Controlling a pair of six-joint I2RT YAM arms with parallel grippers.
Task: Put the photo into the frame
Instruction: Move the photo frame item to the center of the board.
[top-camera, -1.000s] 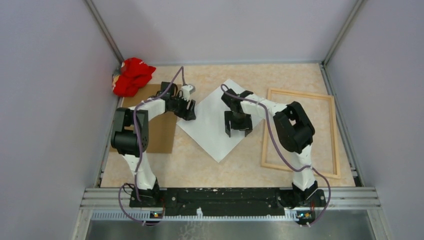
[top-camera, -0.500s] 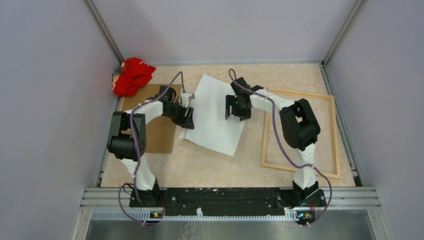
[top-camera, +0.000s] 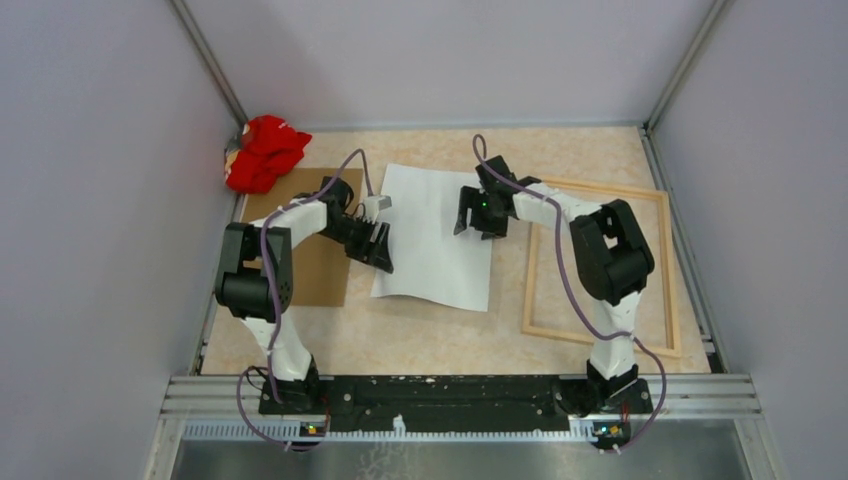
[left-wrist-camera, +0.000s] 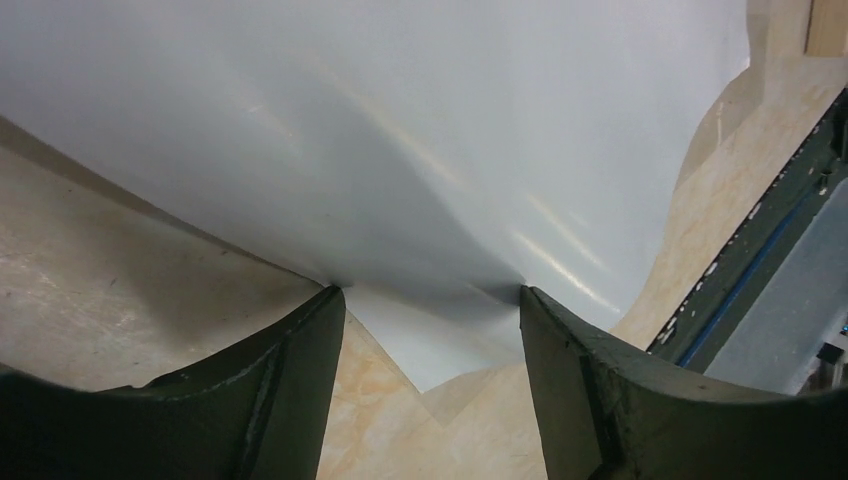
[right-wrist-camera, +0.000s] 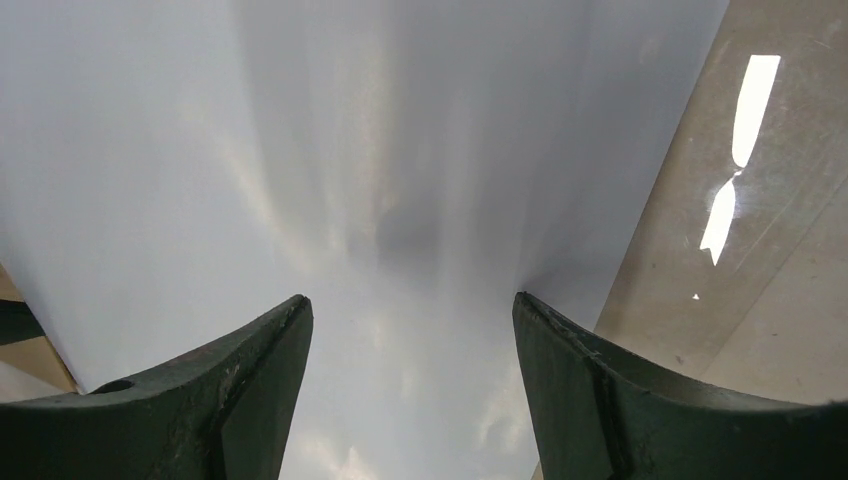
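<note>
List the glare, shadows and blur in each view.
Right wrist: bright glare patches on the table, a soft grey shadow on the photo. Left wrist: pale sheen streaks across the photo. Top external: even light, no glare.

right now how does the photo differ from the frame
The photo is a solid whitish sheet, blank side up; the frame is an open light-wood rectangle with table showing through. The photo is smaller than the frame. The left fingers press and buckle the photo and the right fingers sit over it; neither is at the frame. Both are rectangles lying on the table.
</note>
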